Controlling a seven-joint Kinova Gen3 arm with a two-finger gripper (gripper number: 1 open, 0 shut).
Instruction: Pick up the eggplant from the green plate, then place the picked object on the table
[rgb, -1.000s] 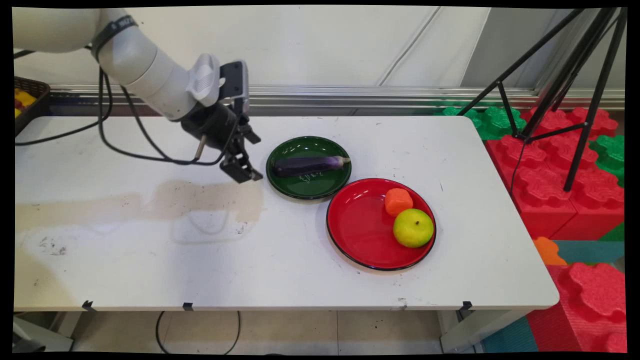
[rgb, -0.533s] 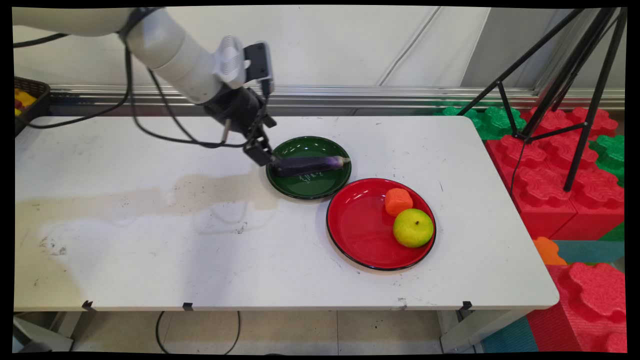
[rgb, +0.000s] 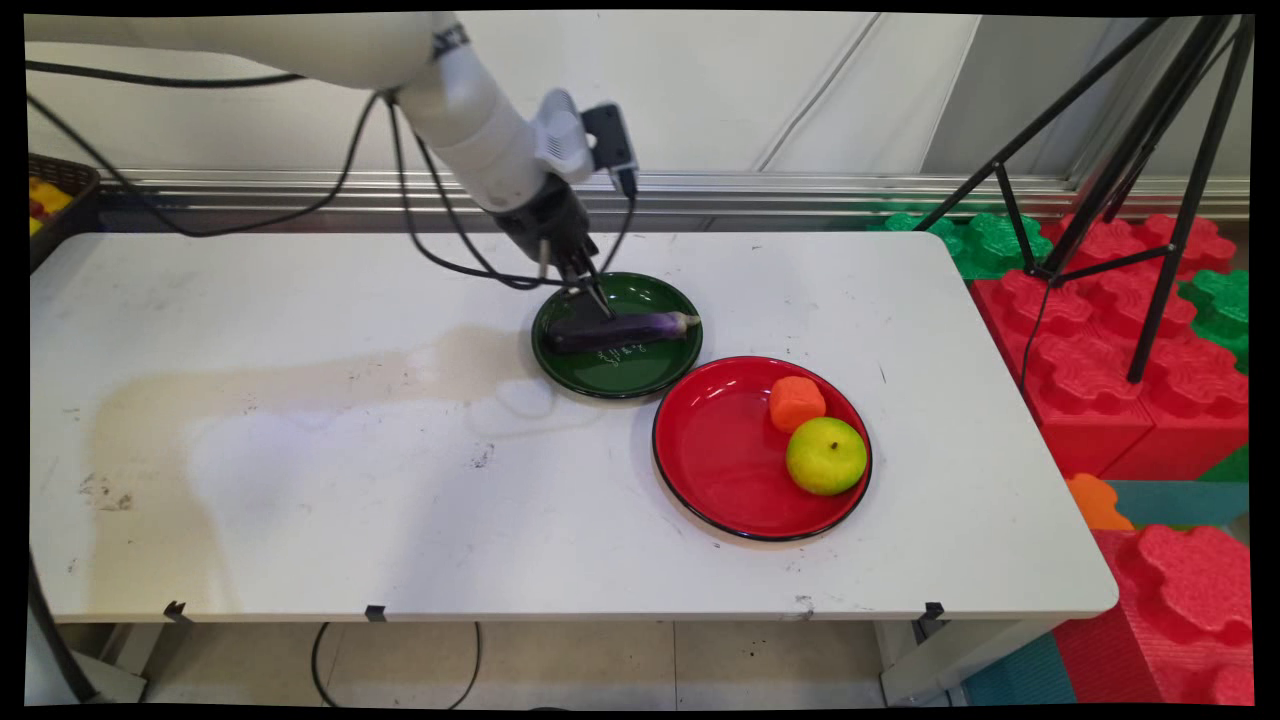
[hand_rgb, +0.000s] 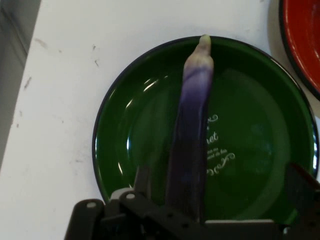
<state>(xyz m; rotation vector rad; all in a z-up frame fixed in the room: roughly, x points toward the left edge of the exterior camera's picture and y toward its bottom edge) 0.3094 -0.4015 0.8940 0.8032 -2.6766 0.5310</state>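
The gripper (rgb: 592, 298) hangs low over the rear-left part of a green plate (rgb: 660, 375), its fingers (hand_rgb: 143, 181) spread wide. In the hand view one finger rises at the lower left and the other (hand_rgb: 301, 185) at the lower right edge, and a purple eggplant (hand_rgb: 192, 130) lies between them, nearer the left finger. The eggplant's thick end sits down between the fingers, partly hidden by the black linkage, and its pale green stem tip points away from them toward the plate's far rim (hand_rgb: 150, 55). Whether either finger touches the eggplant is hard to tell; from the hand view there seems to be a narrow gap at the left finger and a broad one at the right.

In the main view the eggplant (rgb: 625, 329) lies flat across the green plate, with the fingers at its thick end and the stem end well beyond them. Past the green plate, just beside its rim on the side away from the fingers, stands a red plate (rgb: 715, 450) with a black edge. It carries an orange piece of toy food (rgb: 796, 402) and a yellow-green round fruit (rgb: 826, 456), the two touching or nearly so. Both plates rest on the white bench (rgb: 300, 500), which is stained to the left of the green plate.
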